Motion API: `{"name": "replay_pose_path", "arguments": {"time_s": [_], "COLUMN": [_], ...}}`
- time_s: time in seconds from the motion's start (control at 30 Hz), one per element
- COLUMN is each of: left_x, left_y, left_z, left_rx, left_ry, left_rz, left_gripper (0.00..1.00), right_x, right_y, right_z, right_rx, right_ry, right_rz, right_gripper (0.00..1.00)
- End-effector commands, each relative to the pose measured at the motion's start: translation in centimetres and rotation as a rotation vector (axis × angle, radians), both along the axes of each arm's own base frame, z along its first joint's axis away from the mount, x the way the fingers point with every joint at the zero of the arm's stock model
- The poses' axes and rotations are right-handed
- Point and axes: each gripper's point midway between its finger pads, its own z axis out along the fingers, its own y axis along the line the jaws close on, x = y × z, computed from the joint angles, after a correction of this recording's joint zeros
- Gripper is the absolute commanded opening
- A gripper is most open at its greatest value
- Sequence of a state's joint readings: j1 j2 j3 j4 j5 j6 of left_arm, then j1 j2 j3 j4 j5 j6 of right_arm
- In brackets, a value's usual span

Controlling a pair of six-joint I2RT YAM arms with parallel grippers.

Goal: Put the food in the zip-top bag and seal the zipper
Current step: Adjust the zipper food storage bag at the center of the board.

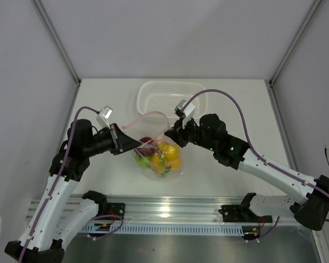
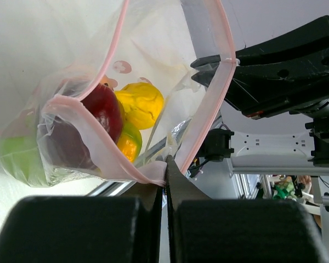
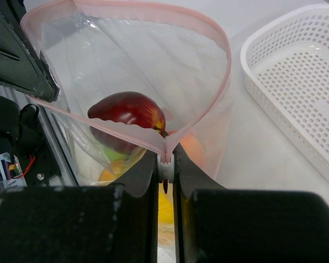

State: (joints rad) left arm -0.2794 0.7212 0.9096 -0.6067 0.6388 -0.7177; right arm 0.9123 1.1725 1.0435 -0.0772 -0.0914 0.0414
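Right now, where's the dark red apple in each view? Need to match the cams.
Top external: dark red apple in the bag, table centre, at the upper left of the fruit.
Left wrist: centre-left, behind the near rim.
Right wrist: centre-left, inside the open mouth.
Shared landmark: the pink zipper looping round it.

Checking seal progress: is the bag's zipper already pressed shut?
No, the zipper loops wide open above the dark red apple inside the zip-top bag.
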Motion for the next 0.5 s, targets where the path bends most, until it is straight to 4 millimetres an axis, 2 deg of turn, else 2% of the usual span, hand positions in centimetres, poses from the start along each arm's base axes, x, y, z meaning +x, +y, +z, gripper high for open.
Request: {"name": "replay_pose_path", "arguments": {"time_s": [0.0, 0.1, 0.13, 0.2, 0.23, 0.3, 0.37, 0.4, 0.47], "left_x": [-0.4, -0.4, -0.4, -0.4, -0.4, -0.4, -0.4, -0.5, -0.4], "left_y": [0.1, 0.1, 0.1, 0.1, 0.2, 0.1, 0.1, 0.0, 0.0], "left_z": [0.0, 0.4, 0.7, 1.4, 1.7, 2.3, 2.5, 2.6, 2.6], "left_rx": [0.006, -0.002, -0.005, -0.011, -0.013, -0.021, -0.026, -0.028, -0.032], "left_ry": [-0.01, -0.02, -0.024, -0.038, -0.045, -0.051, -0.055, -0.055, -0.054], "left_rz": [-0.001, 0.001, 0.0, 0.003, 0.006, 0.004, 0.005, 0.001, -0.001], "left_gripper": [0.01, 0.01, 0.01, 0.01, 0.01, 0.0, 0.0, 0.01, 0.01], "right_x": [1.4, 0.8, 0.6, 0.1, -0.1, -1.1, -1.8, -2.4, -2.8], "right_y": [-0.4, -0.6, -0.8, -1.3, -1.6, -1.8, -2.2, -2.7, -3.0], "right_z": [1.9, 1.7, 1.9, 1.7, 1.5, 0.3, 1.4, 0.9, 1.1], "right_rx": [0.064, 0.072, 0.082, 0.097, 0.102, 0.102, 0.155, 0.159, 0.196], "right_ry": [-0.034, -0.014, -0.01, -0.001, 0.01, 0.045, 0.026, 0.03, 0.029], "right_rz": [-0.032, -0.015, -0.014, -0.011, -0.009, 0.019, 0.037, 0.044, 0.054], "right_gripper": [0.07, 0.18, 0.32, 0.46, 0.57, 0.64, 0.85, 0.88, 0.99]}}
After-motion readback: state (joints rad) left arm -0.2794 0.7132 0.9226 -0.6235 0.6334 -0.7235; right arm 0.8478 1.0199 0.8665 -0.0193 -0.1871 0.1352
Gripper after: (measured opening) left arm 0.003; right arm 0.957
